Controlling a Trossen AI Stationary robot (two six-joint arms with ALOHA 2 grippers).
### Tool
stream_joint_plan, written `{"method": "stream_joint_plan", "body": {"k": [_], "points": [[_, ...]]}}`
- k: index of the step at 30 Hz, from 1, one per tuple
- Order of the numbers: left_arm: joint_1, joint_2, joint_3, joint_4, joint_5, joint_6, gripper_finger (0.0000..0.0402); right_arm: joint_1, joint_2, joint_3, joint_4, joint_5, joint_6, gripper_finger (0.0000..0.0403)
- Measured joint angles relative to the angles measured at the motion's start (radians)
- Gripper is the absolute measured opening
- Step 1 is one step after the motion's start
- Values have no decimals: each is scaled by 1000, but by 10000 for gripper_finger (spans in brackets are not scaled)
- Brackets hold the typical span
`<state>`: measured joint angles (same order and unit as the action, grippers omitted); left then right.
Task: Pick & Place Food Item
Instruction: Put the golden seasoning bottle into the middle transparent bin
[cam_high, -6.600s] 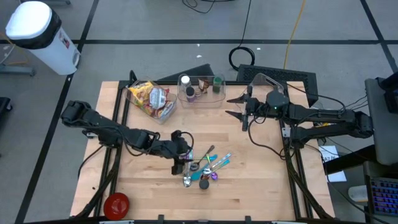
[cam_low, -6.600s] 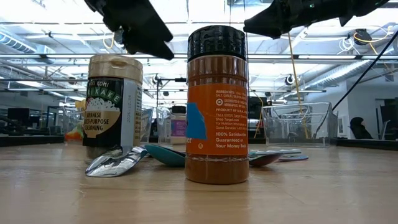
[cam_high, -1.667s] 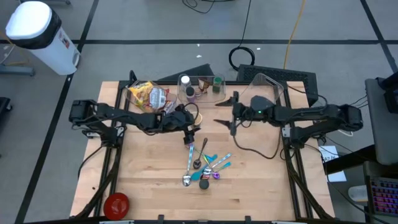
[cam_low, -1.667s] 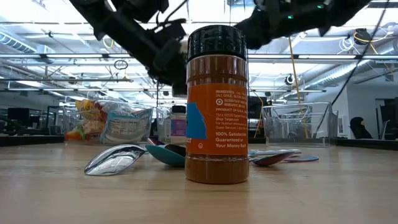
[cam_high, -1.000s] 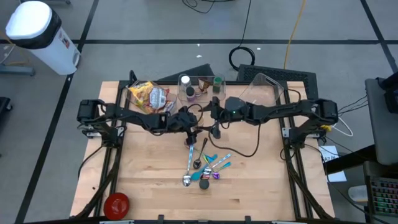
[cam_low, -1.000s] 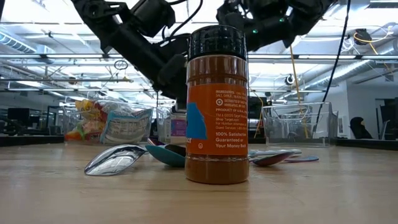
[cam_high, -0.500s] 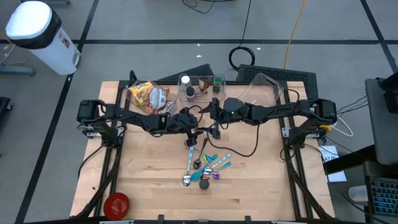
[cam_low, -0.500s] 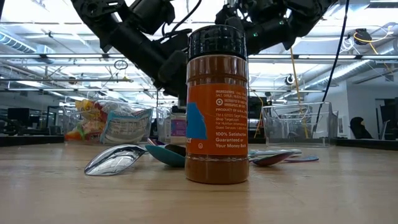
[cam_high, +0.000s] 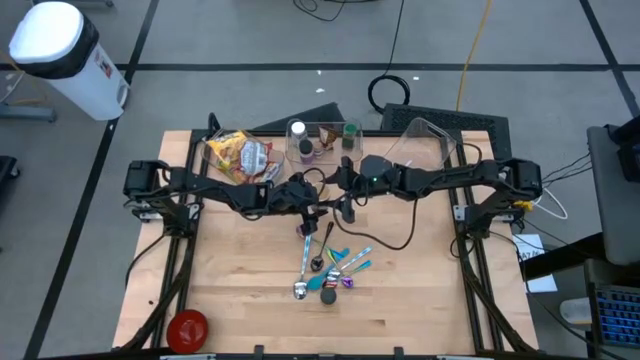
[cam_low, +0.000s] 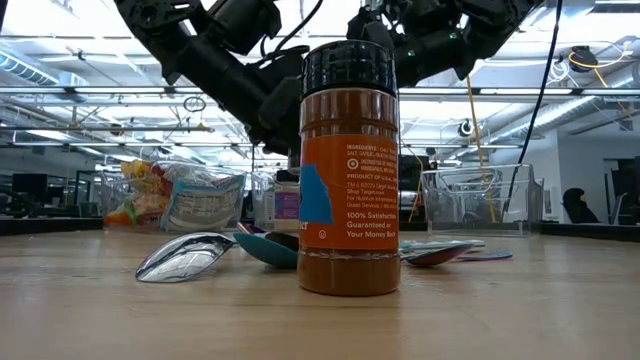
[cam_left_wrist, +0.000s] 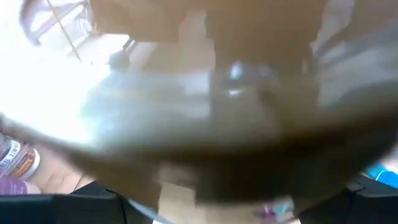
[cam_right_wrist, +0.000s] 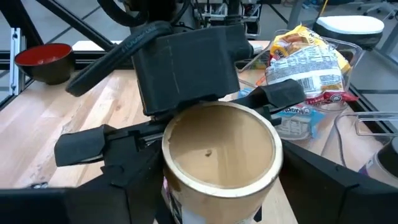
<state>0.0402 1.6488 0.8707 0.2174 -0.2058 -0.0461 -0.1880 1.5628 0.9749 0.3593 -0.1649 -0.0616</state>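
Observation:
A seasoning jar with a gold lid (cam_right_wrist: 221, 149) is held above the table's middle, upright and tipped a little, its lid toward my right wrist camera. It also shows in the high view (cam_high: 322, 204). My left gripper (cam_high: 312, 200) is part open at it, coming from the table's left. My right gripper (cam_high: 338, 205) is at it, coming from the right. Its own two fingers (cam_right_wrist: 336, 180) stand on either side of the jar's upper part, and I cannot tell whether they touch it. The left wrist view is filled by a brown blur. My right gripper has the jar's upper part between its two fingers (cam_right_wrist: 134, 158). The fingers come tilted down from the table's right side and reach to the jar's outline. The jar is lifted clear of the table, lid up.
Several spoons (cam_high: 332, 265) and an orange spice bottle with a black lid (cam_low: 350, 170) are on the near middle of the table. A clear bin with small bottles (cam_high: 325, 140) and a tub of snack bags (cam_high: 240, 155) stand at the far edge. A red bowl (cam_high: 187, 327) is at the near left corner.

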Motion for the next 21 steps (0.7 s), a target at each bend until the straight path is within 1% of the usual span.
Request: {"method": "stream_joint_plan", "body": {"k": [3, 7, 12, 14, 16, 17, 21], "points": [[-1, -17, 0, -8, 4, 16, 307, -1, -28, 0, -25, -1, -1, 261], [-1, -72, 2, -30, -3, 57, 345, -2, -83, -2, -113, 9, -15, 261], [4, -178, 2, -128, -4, 33, 375, -9, -172, -2, -200, 34, -52, 261], [4, -227, 2, -182, -5, 12, 382, -12, -204, -3, -239, 83, -69, 261], [4, -264, 2, -222, -5, -6, 386, -19, -236, -22, -238, 151, -86, 261], [4, -280, 1, -254, -5, -20, 386, -26, -249, -33, -225, 188, -93, 261], [3, -304, 1, -278, -6, -46, 382, -68, -281, -101, -102, 311, -110, 261]]}}
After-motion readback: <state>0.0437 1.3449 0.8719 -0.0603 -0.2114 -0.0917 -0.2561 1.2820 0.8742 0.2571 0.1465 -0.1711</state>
